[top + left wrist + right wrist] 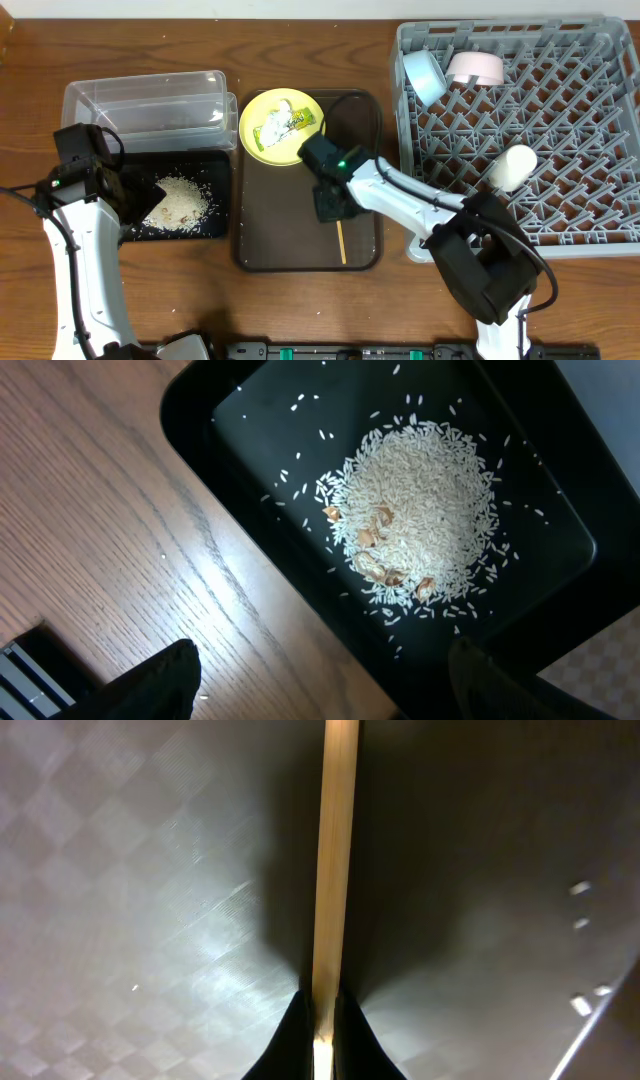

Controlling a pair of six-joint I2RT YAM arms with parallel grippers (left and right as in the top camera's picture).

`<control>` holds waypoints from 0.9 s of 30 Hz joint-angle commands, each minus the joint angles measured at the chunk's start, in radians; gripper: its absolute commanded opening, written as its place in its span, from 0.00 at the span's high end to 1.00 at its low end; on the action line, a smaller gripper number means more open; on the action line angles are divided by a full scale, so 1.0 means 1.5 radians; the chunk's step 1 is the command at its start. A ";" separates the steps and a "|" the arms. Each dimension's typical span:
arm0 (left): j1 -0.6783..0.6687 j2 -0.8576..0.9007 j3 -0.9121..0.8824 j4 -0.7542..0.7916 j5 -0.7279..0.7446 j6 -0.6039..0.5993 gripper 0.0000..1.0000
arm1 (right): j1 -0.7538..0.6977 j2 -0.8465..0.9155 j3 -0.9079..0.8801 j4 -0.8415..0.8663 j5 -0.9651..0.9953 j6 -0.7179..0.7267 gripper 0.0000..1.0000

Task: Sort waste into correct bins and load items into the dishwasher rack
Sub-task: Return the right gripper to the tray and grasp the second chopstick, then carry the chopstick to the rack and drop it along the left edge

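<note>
My right gripper [332,205] is shut on a wooden chopstick [335,850] over the brown serving tray [262,225]; its free end [341,243] points to the tray's front. The yellow plate [258,135] at the tray's back holds the green-and-white wrapper [285,124]. The rice heap [420,510] lies in the black tray [260,440], with the clear tub [140,100] behind it. My left gripper [320,680] is open and empty over that tray's front edge. The grey rack [560,140] holds the light blue bowl [424,75], the pink bowl [475,68] and the pale cup [512,167].
A few brownish scraps [375,555] lie in the rice. Bare wooden table [90,510] lies to the left of and in front of the black tray. The right arm [420,205] reaches across from the rack's front left corner.
</note>
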 commanded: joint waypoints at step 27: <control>0.002 -0.007 0.002 -0.002 -0.003 -0.011 0.18 | -0.295 -0.210 -0.009 -0.121 0.021 -0.224 0.98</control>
